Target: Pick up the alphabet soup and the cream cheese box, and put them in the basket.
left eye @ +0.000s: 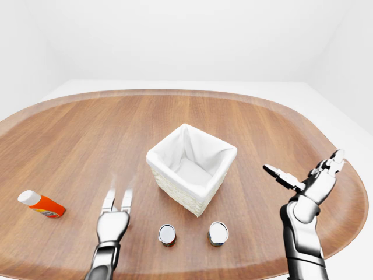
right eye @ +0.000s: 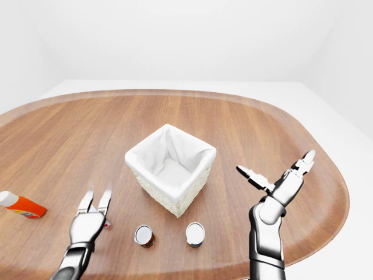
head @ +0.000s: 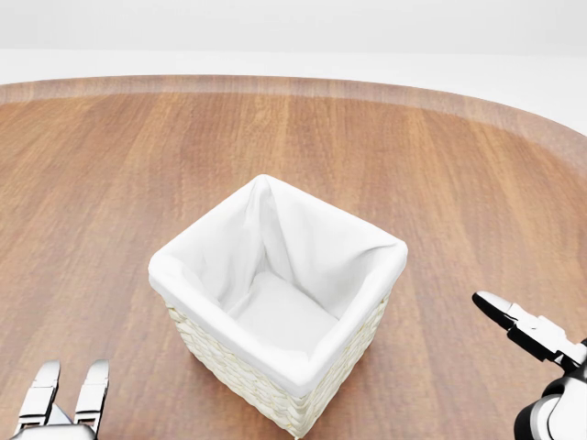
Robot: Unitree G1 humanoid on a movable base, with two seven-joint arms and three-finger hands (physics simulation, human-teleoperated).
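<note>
Two small cans stand upright on the near edge of the wooden bench [left eye: 70,134], just near of the white-lined wicker basket [left eye: 192,168]: one [left eye: 167,234] nearer the left, the other [left eye: 218,233] to its right. Either may be the alphabet soup, but only the silver lids and a sliver of label show, so I cannot tell which. Far off to the left lies an orange bottle with a white cap [left eye: 41,204], on its side. The basket is empty. Left robot hand [left eye: 116,202] hovers low over the bench left of the cans, fingers straight and spread, holding nothing. Right robot hand [left eye: 304,172] is raised to the right of the basket, fingers splayed wide, also empty.
</note>
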